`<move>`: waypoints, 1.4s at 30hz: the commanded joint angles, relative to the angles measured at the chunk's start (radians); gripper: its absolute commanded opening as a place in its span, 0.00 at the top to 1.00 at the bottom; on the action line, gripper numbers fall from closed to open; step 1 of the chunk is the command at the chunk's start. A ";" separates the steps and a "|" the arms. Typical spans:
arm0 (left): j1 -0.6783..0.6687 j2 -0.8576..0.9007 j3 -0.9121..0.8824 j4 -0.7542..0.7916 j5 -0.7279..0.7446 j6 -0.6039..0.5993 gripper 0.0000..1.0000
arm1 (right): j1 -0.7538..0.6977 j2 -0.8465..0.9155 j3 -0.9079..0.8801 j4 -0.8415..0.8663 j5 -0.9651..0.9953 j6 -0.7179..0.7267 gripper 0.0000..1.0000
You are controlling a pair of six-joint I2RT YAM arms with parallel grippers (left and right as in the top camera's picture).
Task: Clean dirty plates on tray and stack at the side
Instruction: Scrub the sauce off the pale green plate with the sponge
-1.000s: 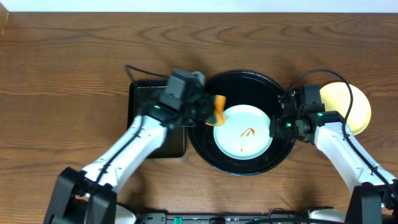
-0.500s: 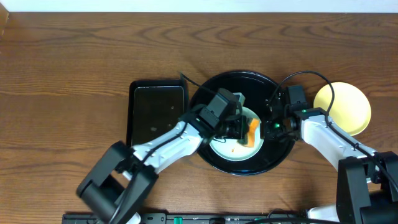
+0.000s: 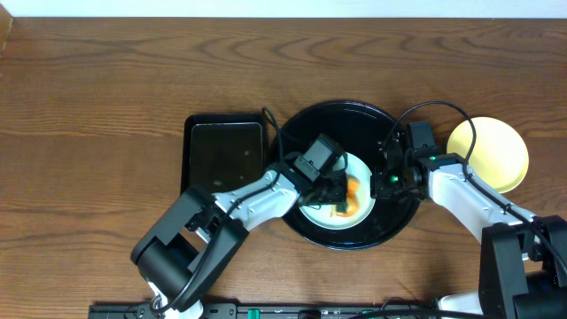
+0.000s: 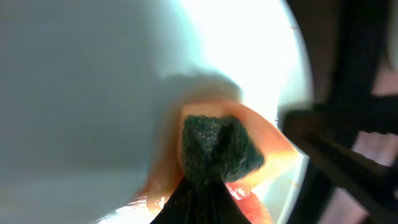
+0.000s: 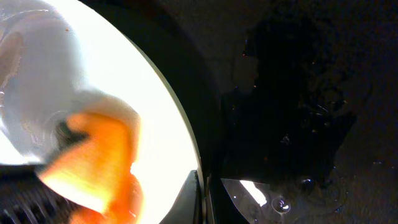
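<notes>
1. Low in the middle of the overhead view, the left gripper (image 3: 342, 197) is clamped tight on an orange and green sponge (image 3: 352, 196). It presses the sponge onto the face of the mint plate (image 3: 361, 168). The left wrist view shows the green pad bunched up in the fingertips with the orange side against the pale surface.
2. Just right of that, the right gripper (image 3: 387, 182) sits at the plate's right rim. Its jaws are closed and appear to pinch the rim to steady the plate, though the right wrist view is too dark to be sure.
3. The mint plate lies inside the round tray (image 3: 341, 120), a little below its centre. The sponge covers the spot being wiped, so I cannot tell how much sauce is left.
4. Further right, on the table (image 3: 106, 89) outside the tray, a yellow plate (image 3: 489, 152) lies alone with a clean-looking face. I judge it done and set aside.
5. At the left, a rectangular tray (image 3: 223, 152) lies beside the round one.
6. I judge the task to be in mid-course. One plate is finished and one is being scrubbed and must then go onto the yellow one. No third plate is visible.
</notes>
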State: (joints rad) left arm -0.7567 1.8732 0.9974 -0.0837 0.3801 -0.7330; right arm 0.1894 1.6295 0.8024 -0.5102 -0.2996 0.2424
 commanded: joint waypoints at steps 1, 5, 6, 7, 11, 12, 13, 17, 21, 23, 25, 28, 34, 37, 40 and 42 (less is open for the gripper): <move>0.068 0.003 -0.005 -0.095 -0.174 0.060 0.93 | 0.015 0.011 -0.006 -0.006 0.008 0.012 0.99; 0.115 -0.043 0.003 -0.148 -0.175 0.150 0.93 | 0.015 0.011 -0.006 -0.006 0.008 0.012 0.99; 0.120 -0.065 0.009 -0.168 -0.174 0.175 0.92 | 0.015 0.011 -0.006 -0.006 0.008 0.012 0.99; 0.124 -0.089 0.015 -0.188 -0.174 0.198 0.93 | 0.015 0.011 -0.006 -0.006 0.008 0.012 0.99; 0.120 -0.204 0.021 -0.238 -0.152 0.220 0.92 | 0.015 0.011 -0.006 -0.006 0.007 0.012 0.99; 0.117 -0.216 0.021 -0.240 -0.148 0.220 0.92 | 0.015 0.011 -0.006 -0.007 0.008 0.012 0.99; 0.113 -0.229 0.021 -0.241 -0.146 0.216 0.93 | 0.015 0.011 -0.006 -0.007 0.007 0.012 0.99; 0.077 -0.221 0.020 -0.237 -0.145 0.156 0.93 | 0.015 0.011 -0.006 -0.007 0.007 0.012 0.99; 0.013 -0.175 0.019 -0.204 -0.146 0.155 0.93 | 0.015 0.011 -0.006 -0.010 0.006 0.013 0.99; -0.019 -0.138 0.019 -0.175 -0.145 0.143 0.93 | 0.015 0.011 -0.006 -0.010 0.006 0.013 0.99; -0.043 -0.109 0.019 -0.150 -0.145 0.124 0.92 | 0.015 0.011 -0.006 -0.010 0.006 0.013 0.99; -0.071 -0.072 0.019 -0.124 -0.142 0.103 0.93 | 0.015 0.011 -0.006 -0.014 0.007 0.013 0.99; -0.085 -0.041 0.019 -0.165 -0.298 0.190 0.93 | 0.015 0.011 -0.006 -0.014 0.007 0.013 0.99; -0.060 -0.041 0.019 -0.205 -0.491 0.202 0.93 | 0.015 0.011 -0.006 -0.017 0.007 0.015 0.99; -0.001 -0.047 0.023 -0.196 -0.551 0.219 0.93 | 0.015 0.011 -0.006 -0.024 0.007 0.015 0.99; 0.036 -0.053 0.026 -0.175 -0.550 0.244 0.93 | 0.015 0.011 -0.006 -0.029 0.007 0.015 0.99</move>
State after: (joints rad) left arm -0.7856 1.8084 1.0164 -0.2596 -0.0204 -0.5404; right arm 0.1894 1.6295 0.8024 -0.5274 -0.3084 0.2474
